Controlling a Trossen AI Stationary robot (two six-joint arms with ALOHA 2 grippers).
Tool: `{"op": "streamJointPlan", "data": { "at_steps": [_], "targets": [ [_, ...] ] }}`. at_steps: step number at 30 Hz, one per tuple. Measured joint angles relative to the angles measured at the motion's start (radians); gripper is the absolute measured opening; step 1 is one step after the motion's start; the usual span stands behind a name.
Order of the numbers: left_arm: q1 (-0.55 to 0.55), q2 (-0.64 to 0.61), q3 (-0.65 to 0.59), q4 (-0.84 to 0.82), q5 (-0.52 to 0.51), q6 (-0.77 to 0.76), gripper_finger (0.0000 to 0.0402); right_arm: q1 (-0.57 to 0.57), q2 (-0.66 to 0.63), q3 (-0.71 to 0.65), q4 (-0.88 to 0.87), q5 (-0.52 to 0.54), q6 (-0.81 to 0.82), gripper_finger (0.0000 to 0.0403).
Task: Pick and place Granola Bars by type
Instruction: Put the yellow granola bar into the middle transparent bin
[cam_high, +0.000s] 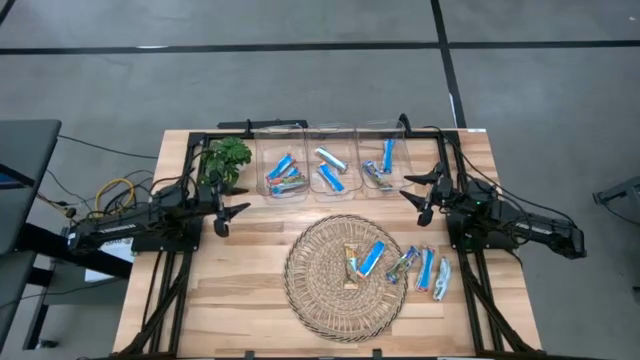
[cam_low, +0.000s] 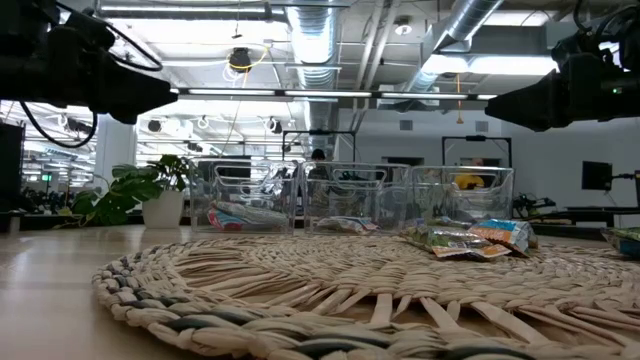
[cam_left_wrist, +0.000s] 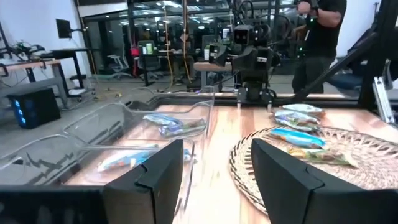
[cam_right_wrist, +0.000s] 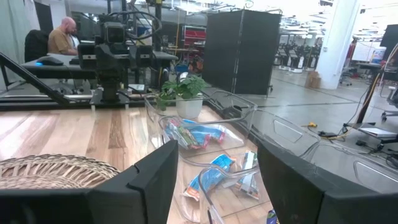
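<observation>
Granola bars in shiny wrappers lie in two places. On the round wicker mat (cam_high: 330, 300) lie a bright blue bar (cam_high: 372, 258), a tan one (cam_high: 351, 263) and a multicoloured one (cam_high: 403, 265); two blue-silver bars (cam_high: 433, 272) lie on the table just right of the mat. More bars lie in the three clear bins (cam_high: 330, 132) at the far edge. My left gripper (cam_high: 232, 212) (cam_left_wrist: 217, 177) hovers open, left of the mat. My right gripper (cam_high: 418, 196) (cam_right_wrist: 217, 180) hovers open, near the right bin (cam_high: 385, 128). Neither gripper touches a bar.
A small potted plant (cam_high: 225, 160) stands left of the bins. The arms' black frames run along the table's left and right sides. Bare wood (cam_high: 250, 290) shows left of the mat. A person stands beyond the table in the left wrist view (cam_left_wrist: 323, 31); another sits there in the right wrist view (cam_right_wrist: 62, 37).
</observation>
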Motion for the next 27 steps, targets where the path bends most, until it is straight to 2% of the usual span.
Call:
{"op": "streamJointPlan", "data": {
  "at_steps": [27],
  "targets": [
    [0.0,0.005,-0.002,-0.001,-0.004,0.008,0.0183,0.0,0.0,0.0,0.0,0.0,0.0,0.0215]
  ]
}}
